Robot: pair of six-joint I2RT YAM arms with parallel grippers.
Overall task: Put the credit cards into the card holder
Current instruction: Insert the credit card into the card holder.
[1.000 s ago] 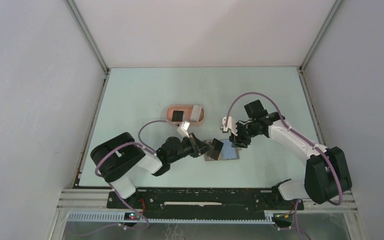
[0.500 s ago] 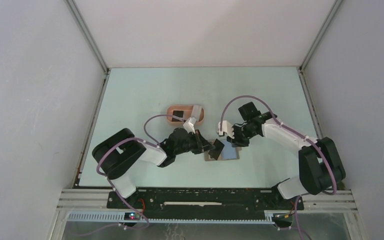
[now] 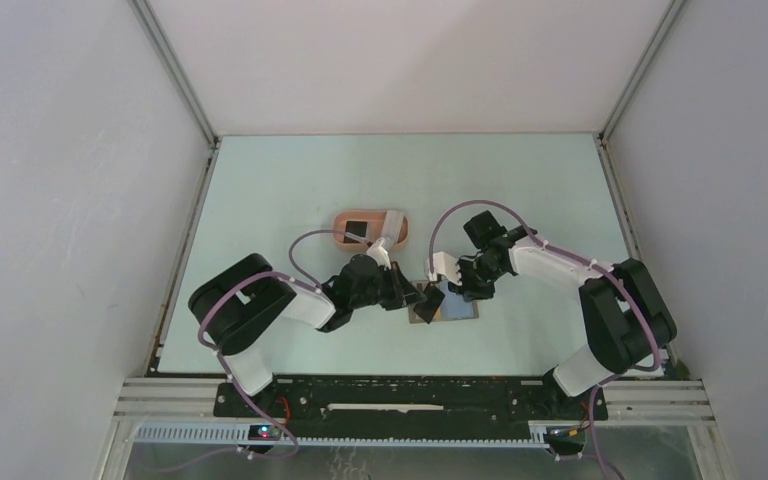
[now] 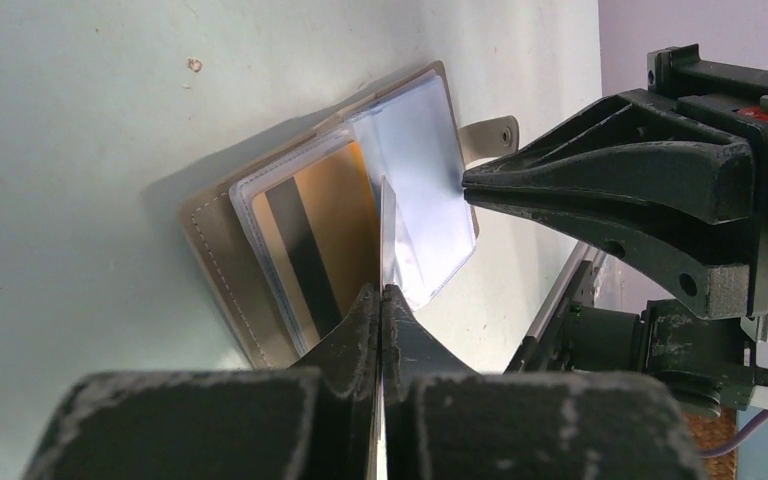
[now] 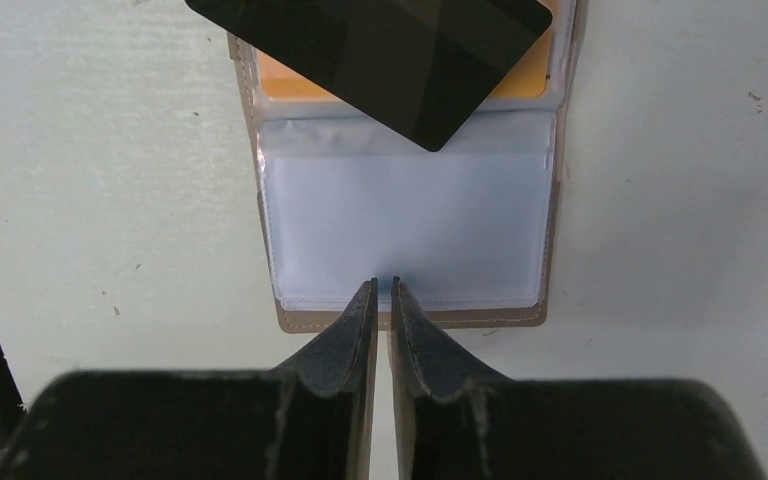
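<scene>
Left gripper (image 4: pixel 381 296): fingers clamped on one black card (image 5: pixel 380 45), held on edge over the open grey wallet (image 5: pixel 410 318). Right gripper (image 5: pixel 384 292), opposite: fingers nearly together, tips at the wallet's edge; whether they pinch the clear sleeve cannot be told. Beneath the held card: yellow-orange card (image 4: pixel 315 240), already in its sleeve. Beyond the left gripper, apart: pink-orange tray (image 3: pixel 340 228), containing a card not yet stowed, black, and a whitish piece (image 3: pixel 391 226), likely another. Status: wallet partly filled; held and tray cards outstanding.
</scene>
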